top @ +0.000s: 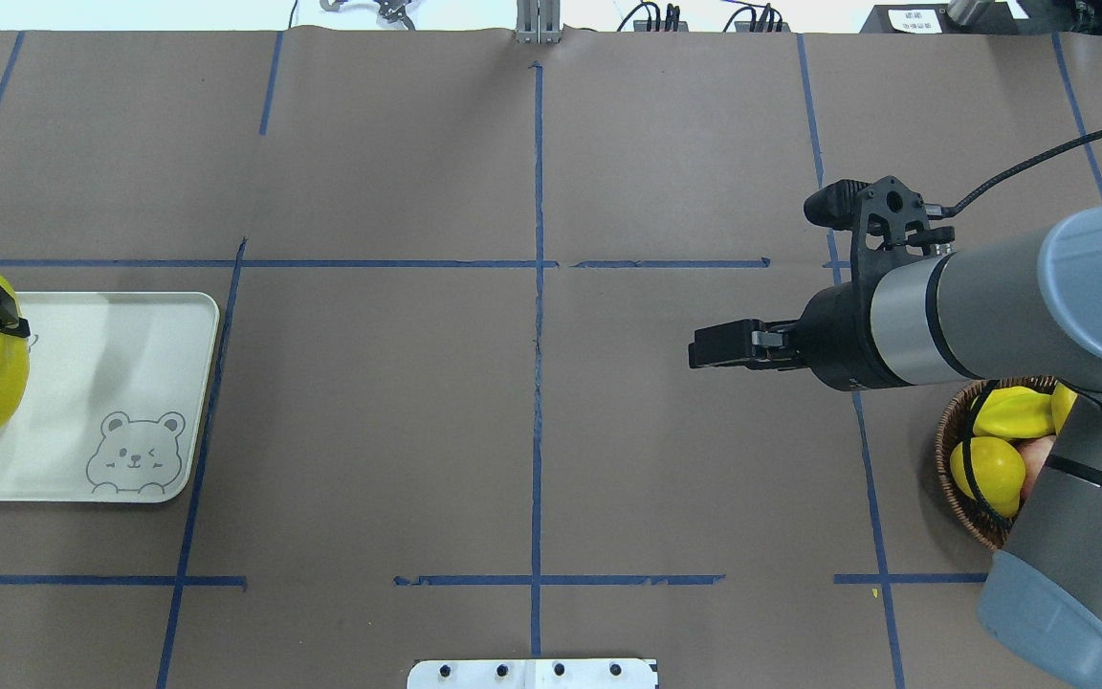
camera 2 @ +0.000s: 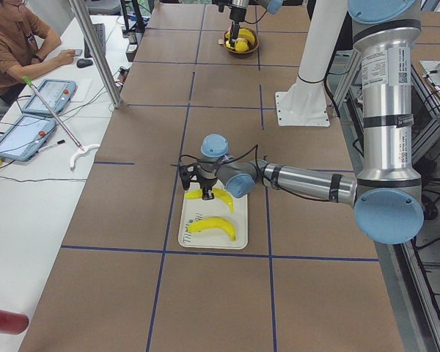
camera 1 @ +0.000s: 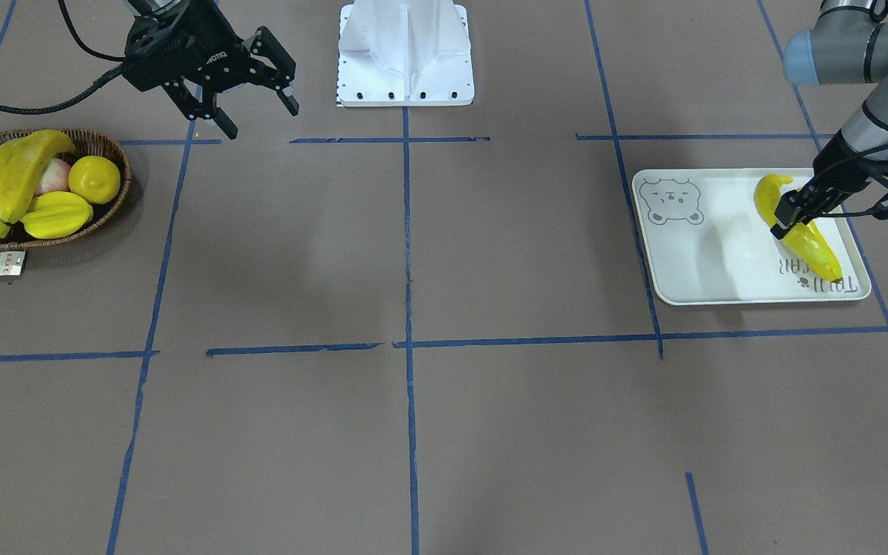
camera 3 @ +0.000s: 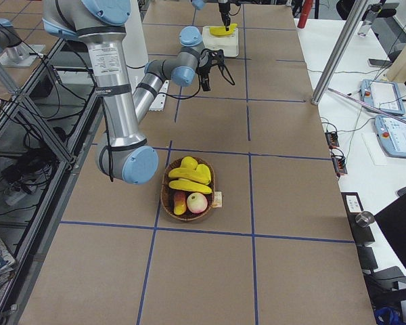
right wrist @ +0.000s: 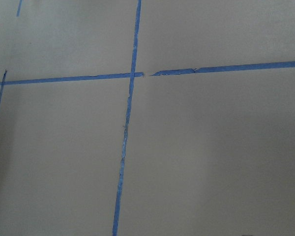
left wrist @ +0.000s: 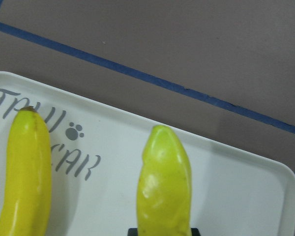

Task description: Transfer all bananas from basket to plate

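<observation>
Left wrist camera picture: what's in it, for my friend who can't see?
Two bananas against a white plate: a yellow banana at left, a greenish banana in the middle. Brown table with blue tape beyond.

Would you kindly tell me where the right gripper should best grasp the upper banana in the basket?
I would take the upper banana at its middle, coming straight down from above, jaws across its width. It lies atop the other fruit in the basket, so its midsection is exposed, while its ends reach toward the rim.
</observation>
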You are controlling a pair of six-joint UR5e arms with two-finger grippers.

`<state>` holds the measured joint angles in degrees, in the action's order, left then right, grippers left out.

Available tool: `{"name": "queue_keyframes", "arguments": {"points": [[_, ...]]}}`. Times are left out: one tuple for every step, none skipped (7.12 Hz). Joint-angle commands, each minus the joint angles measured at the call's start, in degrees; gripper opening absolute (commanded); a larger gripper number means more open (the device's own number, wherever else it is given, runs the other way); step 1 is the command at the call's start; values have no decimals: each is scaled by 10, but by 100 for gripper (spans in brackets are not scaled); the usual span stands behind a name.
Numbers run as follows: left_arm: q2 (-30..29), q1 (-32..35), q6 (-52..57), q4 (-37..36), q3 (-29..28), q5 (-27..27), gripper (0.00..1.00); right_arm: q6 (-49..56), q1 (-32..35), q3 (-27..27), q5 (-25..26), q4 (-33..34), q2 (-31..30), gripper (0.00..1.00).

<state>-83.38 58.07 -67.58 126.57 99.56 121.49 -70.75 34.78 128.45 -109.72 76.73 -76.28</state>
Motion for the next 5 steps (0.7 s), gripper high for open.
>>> {"name": "queue_keyframes", "arguments": {"points": [[-3,-1,-4,0,-11,-3,0,0,-1,0,2,0,-1,100],[-2,-11,-4,0,-16,-4,0,0,0,0,2,0,-1,100],[-2,-26,-4,0,-20,-4,7,0,1,2,2,0,-5,100],[0,-30,0,1,-20,-5,21,0,1,1,2,0,-6,100],[4,-32,1,1,-18,-5,28,0,5,1,2,0,-6,100]]}}
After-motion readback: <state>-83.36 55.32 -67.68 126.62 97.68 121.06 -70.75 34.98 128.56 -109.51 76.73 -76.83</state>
